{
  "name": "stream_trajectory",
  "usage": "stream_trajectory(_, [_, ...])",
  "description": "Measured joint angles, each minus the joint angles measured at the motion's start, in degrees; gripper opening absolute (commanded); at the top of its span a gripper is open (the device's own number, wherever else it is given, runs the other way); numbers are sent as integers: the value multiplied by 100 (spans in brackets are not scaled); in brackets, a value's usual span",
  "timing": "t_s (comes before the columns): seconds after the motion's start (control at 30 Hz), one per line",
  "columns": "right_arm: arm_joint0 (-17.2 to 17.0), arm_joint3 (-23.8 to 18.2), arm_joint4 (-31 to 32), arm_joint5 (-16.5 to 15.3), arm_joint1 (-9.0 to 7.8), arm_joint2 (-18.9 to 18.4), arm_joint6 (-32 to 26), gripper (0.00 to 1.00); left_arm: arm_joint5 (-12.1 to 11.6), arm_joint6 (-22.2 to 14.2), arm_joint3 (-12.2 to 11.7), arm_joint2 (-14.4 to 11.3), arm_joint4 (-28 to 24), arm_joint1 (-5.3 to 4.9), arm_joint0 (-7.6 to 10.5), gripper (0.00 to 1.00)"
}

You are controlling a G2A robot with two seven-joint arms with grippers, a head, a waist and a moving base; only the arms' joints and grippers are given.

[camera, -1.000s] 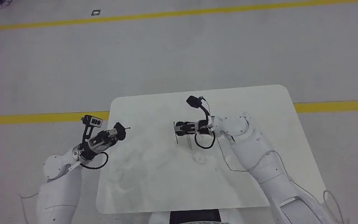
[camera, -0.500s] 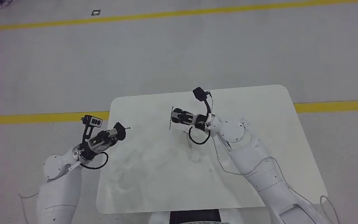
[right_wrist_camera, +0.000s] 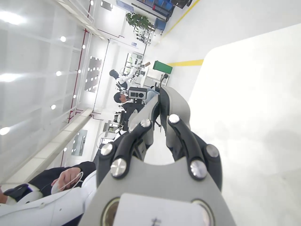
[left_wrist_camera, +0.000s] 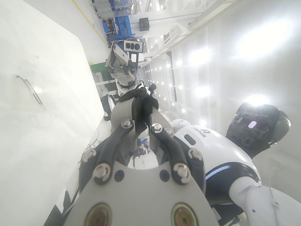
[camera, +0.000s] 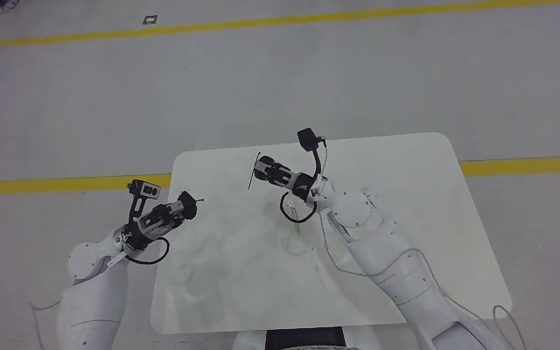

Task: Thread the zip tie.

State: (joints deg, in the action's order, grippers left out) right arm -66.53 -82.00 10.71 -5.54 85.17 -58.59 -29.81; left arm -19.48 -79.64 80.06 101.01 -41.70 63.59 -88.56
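Observation:
A thin black zip tie stands crosswise in my right gripper, which is shut on it above the far middle of the white table. In the right wrist view the same gripper has its fingers pressed together. My left gripper hangs at the table's left edge, well apart from the right one. It is shut on a thin black strip whose tip pokes out. In the left wrist view its dark pads meet, and the strip runs back between the fingers.
A thin dark wire-like piece lies flat on the table between the two arms. The near half and right side of the table are bare white. Yellow floor lines run behind and beside the table.
My right gripper has carried the zip tie from the table's middle toward the far edge and to the left, turning as it went. The left arm has not moved.

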Motion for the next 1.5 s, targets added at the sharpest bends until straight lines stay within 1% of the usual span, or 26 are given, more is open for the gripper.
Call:
stream_trajectory(0.13, [-18, -13, -16, -6, 2, -4, 25, 0, 8, 19, 5, -12, -2, 3, -5, 0])
stream_trajectory(0.17, [-57, -37, -53, -14, 6, -3, 103, 0, 21, 94, 21, -47, -9, 10, -21, 0])
stream_trajectory(0.23, [-139, -98, -81, -34, 22, 34, 418, 0, 12, 387, 81, -164, -35, 34, -96, 0])
stream_trajectory(0.3, [-175, -136, 23, -41, 39, 97, 764, 0, -1, 685, 158, -235, -44, 69, -151, 0])
stream_trajectory(0.37, [-196, -170, 145, -44, 58, 151, 1082, 0, -1, 910, 232, -262, -12, 108, -176, 0])
stream_trajectory(0.47, [-230, -231, 305, -21, 94, 242, 1616, 0, 0, 1211, 356, -237, 193, 184, -194, 0])
stream_trajectory(0.57, [-240, -261, 437, 17, 142, 383, 2071, 0, 0, 1491, 454, -219, 446, 297, -195, 0])
stream_trajectory(0.7, [-168, -226, 624, 111, 210, 617, 2399, 0, 0, 1799, 531, -265, 720, 452, -167, 0])
stream_trajectory(0.9, [-30, -110, 869, 234, 301, 855, 2764, 0, 0, 2075, 556, -289, 966, 692, -118, 0])
stream_trajectory(1.0, [-11, -71, 978, 221, 324, 890, 2904, 0, 0, 2145, 529, -258, 1176, 784, -88, 0])
stream_trajectory(1.27, [-12, -54, 1016, 219, 321, 873, 2938, 0, 2, 2149, 533, -256, 1199, 788, -84, 0])
stream_trajectory(1.4, [-74, -180, 1245, 226, 318, 895, 3017, 0, 1, 2452, 573, -329, 1214, 793, -68, 0])
stream_trajectory(1.5, [-106, -269, 1400, 279, 336, 954, 3105, 0, 0, 2596, 606, -386, 1172, 813, -49, 0])
